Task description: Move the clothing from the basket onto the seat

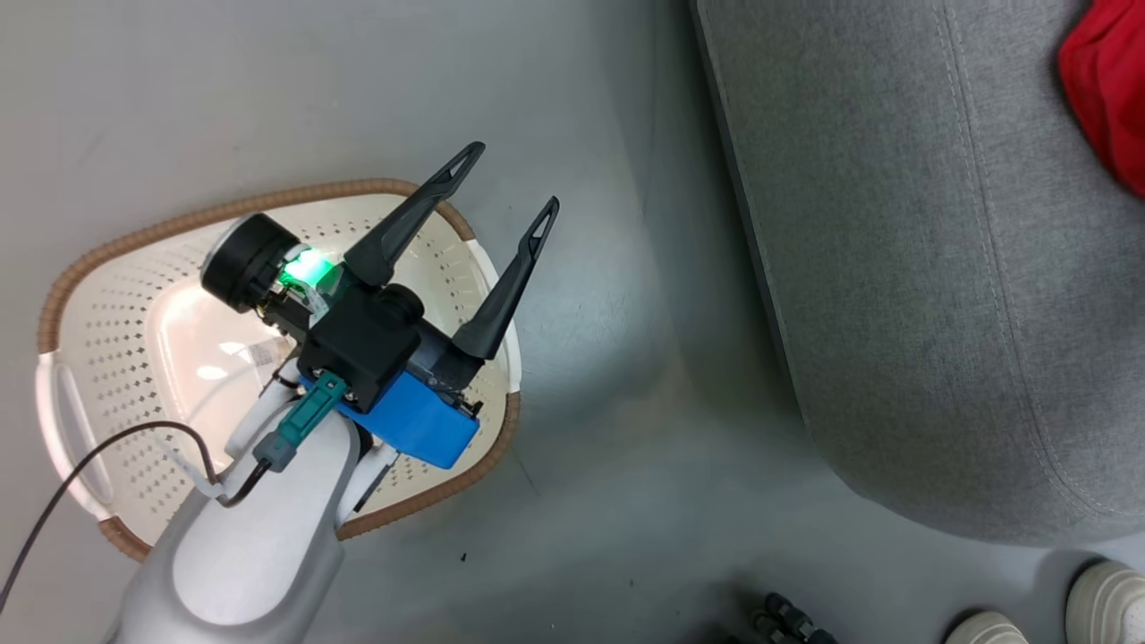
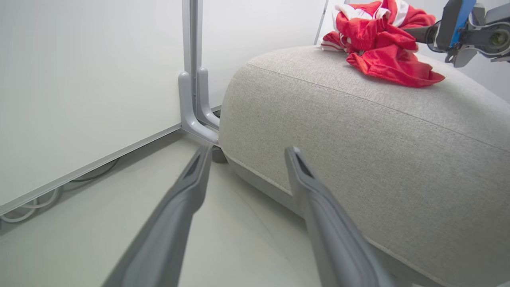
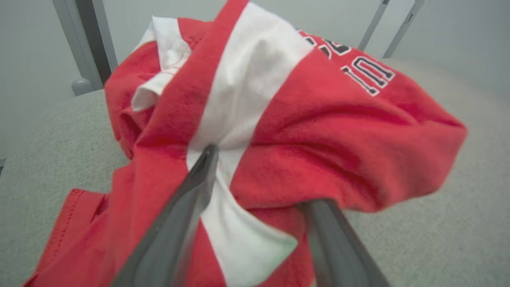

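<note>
The floor [image 1: 581,501] is smooth and pale grey, with a few small dark specks [image 1: 463,557] on it. Plain white partition panels [image 2: 79,79] stand as walls. Between two of them a grey metal post [image 2: 190,48] goes down to a curved foot [image 2: 195,119] that rests on the floor. Under the lower edge of the left panel there is a narrow gap, and pale cables [image 2: 28,211] lie in it. The right wrist view shows one more grey post [image 3: 85,40] and two thin slanted bars [image 3: 392,26] before a pale wall. The light is soft and even.
</note>
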### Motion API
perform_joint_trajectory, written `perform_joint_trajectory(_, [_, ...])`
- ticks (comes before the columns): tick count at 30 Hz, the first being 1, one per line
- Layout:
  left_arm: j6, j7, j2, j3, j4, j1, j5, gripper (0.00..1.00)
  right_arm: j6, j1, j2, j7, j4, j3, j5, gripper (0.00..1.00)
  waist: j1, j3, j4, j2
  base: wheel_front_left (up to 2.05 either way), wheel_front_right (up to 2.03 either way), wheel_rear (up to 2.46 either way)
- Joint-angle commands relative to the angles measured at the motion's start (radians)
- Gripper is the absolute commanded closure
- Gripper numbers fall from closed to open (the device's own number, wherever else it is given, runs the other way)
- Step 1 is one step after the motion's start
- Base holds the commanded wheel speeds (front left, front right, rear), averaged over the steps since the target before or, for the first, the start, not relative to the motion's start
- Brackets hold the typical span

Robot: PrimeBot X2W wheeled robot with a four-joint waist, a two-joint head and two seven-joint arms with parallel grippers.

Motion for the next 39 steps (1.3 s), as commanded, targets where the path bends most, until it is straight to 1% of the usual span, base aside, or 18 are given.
perform_joint_trajectory(1, [0.006,-0.006,-0.008,0.004,0.009,0.012,-0.008,0.0,-0.001,0.023,0.003,0.0,-0.01,-0.001,-0.028,0.0,-0.0001,-0.028,0.015,0.0,0.0,0.0,0.0])
perform_joint_trajectory(6, [0.01,-0.008,-0.045,0.02,0.023,0.042,-0.03,0.0,-0.001,0.075,0.009,0.0,-0.034,0.003,-0.083,0.0,-0.0001,-0.117,0.047,0.0,0.0,0.0,0.0])
perform_joint_trajectory(10, [0.009,-0.008,-0.079,0.05,0.033,0.094,-0.051,0.0,-0.001,0.136,0.019,0.0,-0.05,0.01,-0.103,0.0,-0.0001,-0.223,0.08,0.0,0.0,0.0,0.0])
perform_joint_trajectory(15, [0.008,-0.008,-0.12,0.106,0.055,0.19,-0.069,0.0,-0.001,0.23,0.027,0.0,-0.074,0.025,-0.117,0.0,-0.0001,-0.37,0.123,0.0,0.0,0.0,0.0])
perform_joint_trajectory(20, [0.005,-0.008,-0.15,0.176,0.079,0.291,-0.085,0.0,-0.001,0.34,0.048,0.017,-0.129,0.044,-0.138,0.0,-0.0001,-0.503,0.163,0.0,0.0,0.0,0.0])
perform_joint_trajectory(24, [0.002,-0.008,-0.168,0.223,0.096,0.359,-0.092,0.0,-0.001,0.439,0.065,0.04,-0.212,0.065,-0.17,0.0,-0.0001,-0.589,0.198,0.0,0.0,0.0,0.0])
perform_joint_trajectory(25, [0.002,-0.008,-0.168,0.223,0.096,0.359,-0.092,0.0,-0.001,0.439,0.065,0.04,-0.212,0.065,-0.17,0.0,-0.0001,-0.589,0.198,0.0,0.0,0.0,0.0])
perform_joint_trajectory(26, [0.001,-0.008,-0.171,0.234,0.101,0.373,-0.092,0.0,-0.001,0.464,0.07,0.046,-0.237,0.07,-0.181,0.0,-0.0001,-0.607,0.208,0.0,0.0,0.0,0.0])
perform_joint_trajectory(31, [-0.002,-0.008,-0.186,0.288,0.109,0.435,-0.091,0.0,-0.001,0.597,0.115,0.085,-0.395,0.09,-0.225,0.0,-0.0001,-0.674,0.253,0.0,0.0,0.0,0.0])
perform_joint_trajectory(32, [0.0,-0.008,-0.189,0.306,0.115,0.456,-0.088,0.0,-0.001,0.652,0.138,0.102,-0.463,0.093,-0.242,0.0,-0.0001,-0.696,0.272,0.0,0.0,0.0,0.0])
perform_joint_trajectory(33, [0.0,-0.008,-0.189,0.306,0.115,0.456,-0.088,0.0,-0.001,0.652,0.138,0.102,-0.463,0.093,-0.242,0.0,-0.0001,-0.696,0.272,0.0,0.0,0.0,0.0])
perform_joint_trajectory(39, [-0.001,-0.008,-0.195,0.365,0.123,0.5,-0.086,0.0,-0.001,0.794,0.207,0.139,-0.621,0.117,-0.255,0.0,-0.0001,-0.74,0.326,0.0,0.0,0.0,0.0])
